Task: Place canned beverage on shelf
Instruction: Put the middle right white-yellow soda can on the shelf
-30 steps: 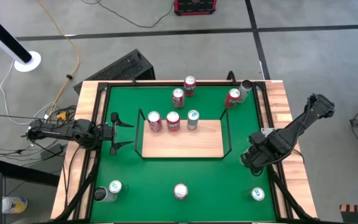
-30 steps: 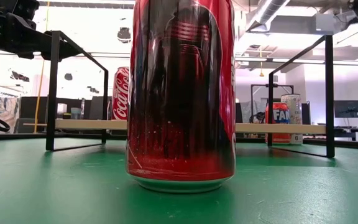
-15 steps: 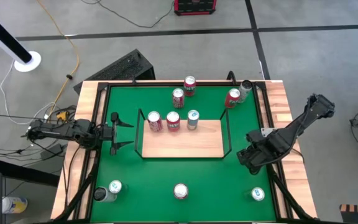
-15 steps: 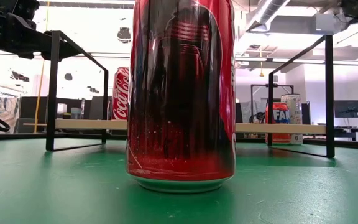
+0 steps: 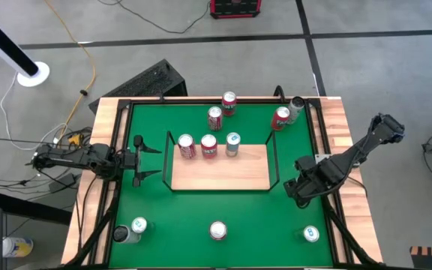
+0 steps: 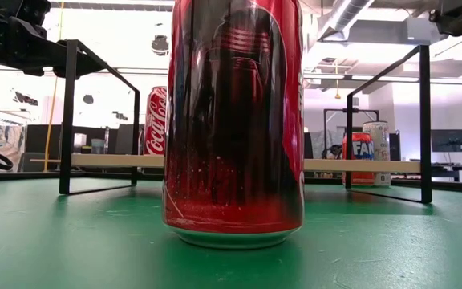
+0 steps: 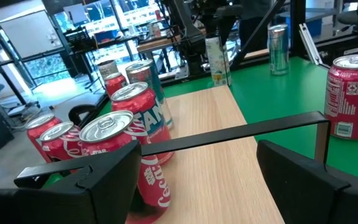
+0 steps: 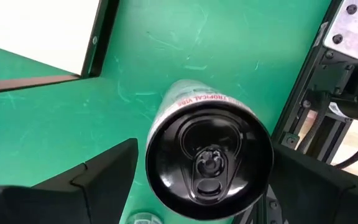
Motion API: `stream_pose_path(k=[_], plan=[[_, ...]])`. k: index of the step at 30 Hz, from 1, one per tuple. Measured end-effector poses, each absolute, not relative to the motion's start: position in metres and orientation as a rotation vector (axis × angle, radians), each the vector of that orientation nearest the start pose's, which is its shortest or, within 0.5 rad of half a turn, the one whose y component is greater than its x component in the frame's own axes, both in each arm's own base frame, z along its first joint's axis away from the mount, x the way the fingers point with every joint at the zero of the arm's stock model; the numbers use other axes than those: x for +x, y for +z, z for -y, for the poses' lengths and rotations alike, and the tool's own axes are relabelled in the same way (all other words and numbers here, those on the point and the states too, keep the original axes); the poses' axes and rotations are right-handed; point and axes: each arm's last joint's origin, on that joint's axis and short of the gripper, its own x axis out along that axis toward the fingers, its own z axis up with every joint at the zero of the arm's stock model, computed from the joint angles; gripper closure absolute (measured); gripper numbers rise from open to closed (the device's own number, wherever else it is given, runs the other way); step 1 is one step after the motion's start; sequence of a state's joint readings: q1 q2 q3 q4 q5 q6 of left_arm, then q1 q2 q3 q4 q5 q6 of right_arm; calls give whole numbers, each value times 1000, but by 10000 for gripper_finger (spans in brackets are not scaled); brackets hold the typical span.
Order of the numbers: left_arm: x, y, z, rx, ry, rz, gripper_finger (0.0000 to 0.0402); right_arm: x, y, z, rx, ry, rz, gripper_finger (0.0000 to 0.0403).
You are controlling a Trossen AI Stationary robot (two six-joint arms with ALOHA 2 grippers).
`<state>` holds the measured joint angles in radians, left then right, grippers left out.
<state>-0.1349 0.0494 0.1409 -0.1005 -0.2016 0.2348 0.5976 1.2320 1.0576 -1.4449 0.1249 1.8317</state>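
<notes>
The shelf [image 5: 220,166], a light-wood board with black wire rails, lies mid-table. Three cans [image 5: 208,145] stand along its far edge. My right gripper [image 5: 298,187] is open, just right of the shelf's right rail. In the right wrist view a pale can with a black top [image 8: 194,96] stands upright between its fingers [image 8: 104,171], on the green table top. The gripper hides this can in the high view. I cannot tell whether the fingers touch it. My left gripper [image 5: 150,159] is open and empty at the shelf's left rail [image 7: 229,134].
Four cans stand near the front edge [image 5: 139,225], [image 5: 217,230], [image 5: 310,234]. The middle one fills the low view [image 6: 233,120]. Several more cans stand behind the shelf [image 5: 214,116], [image 5: 280,116]. Black frame rails run along the table's sides [image 5: 328,217].
My right gripper has moved a little toward the table's left, closer to the shelf's right rail. My left arm has kept still.
</notes>
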Motion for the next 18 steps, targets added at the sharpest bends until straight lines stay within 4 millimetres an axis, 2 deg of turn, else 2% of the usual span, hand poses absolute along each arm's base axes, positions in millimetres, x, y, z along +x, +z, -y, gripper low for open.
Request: stream_pose_path(k=[3,10,14,18], plan=[[91,198,7,237,65,-17,95,150,273,-98,871,-1012,-1259,55],[91,198,7,236,64,-17,95,149,273,-97,851,-1013,-1270,117],[91,198,7,235,64,-17,95,149,274,-97,825,-992,-1283,125],[91,198,7,235,64,-17,95,148,284,-92,782,-1025,-1246,125]])
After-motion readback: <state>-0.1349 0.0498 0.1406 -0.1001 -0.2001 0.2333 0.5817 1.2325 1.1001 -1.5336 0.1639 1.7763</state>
